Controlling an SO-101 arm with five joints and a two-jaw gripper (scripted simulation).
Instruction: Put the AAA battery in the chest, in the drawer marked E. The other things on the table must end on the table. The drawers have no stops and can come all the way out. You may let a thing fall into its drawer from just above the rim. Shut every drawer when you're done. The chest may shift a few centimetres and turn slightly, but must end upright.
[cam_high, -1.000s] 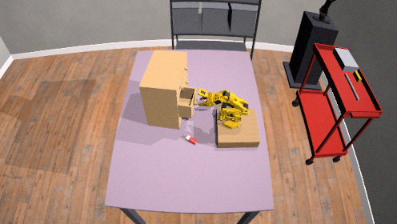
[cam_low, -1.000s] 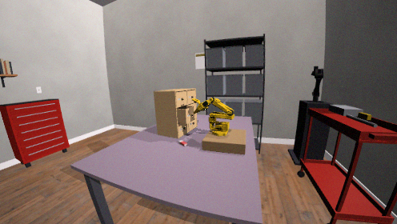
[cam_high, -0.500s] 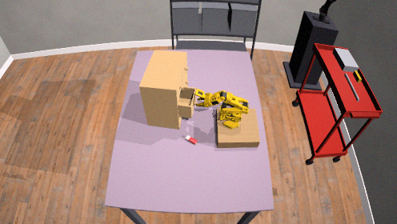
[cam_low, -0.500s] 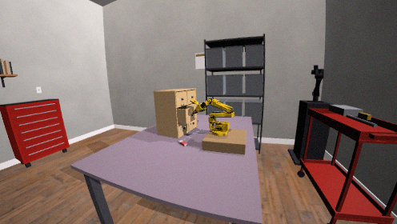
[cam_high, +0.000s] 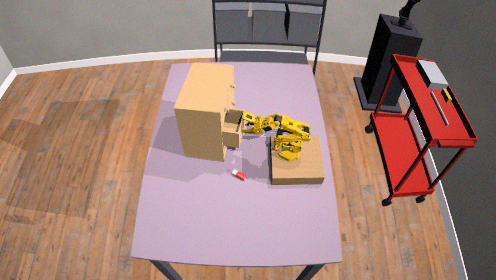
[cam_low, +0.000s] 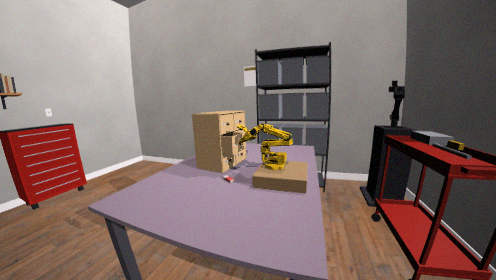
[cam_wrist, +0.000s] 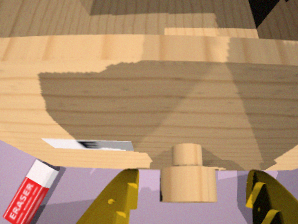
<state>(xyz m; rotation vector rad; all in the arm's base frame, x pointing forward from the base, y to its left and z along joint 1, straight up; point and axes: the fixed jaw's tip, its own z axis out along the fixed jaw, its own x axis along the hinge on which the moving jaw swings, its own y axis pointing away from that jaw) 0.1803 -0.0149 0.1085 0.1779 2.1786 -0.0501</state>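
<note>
The wooden chest stands on the purple table. One lower drawer on its right side is pulled partly out; I cannot read its letter. In the wrist view my gripper stands open, a finger on each side of the drawer's round knob without touching it. It also shows in the overhead view, right at the drawer front. A small grey-white strip, the label plate, sits on the front of the drawer.
A red-and-white eraser lies on the table in front of the chest. My arm's base stands on a wooden block to the right. A red cart and a shelf stand off the table.
</note>
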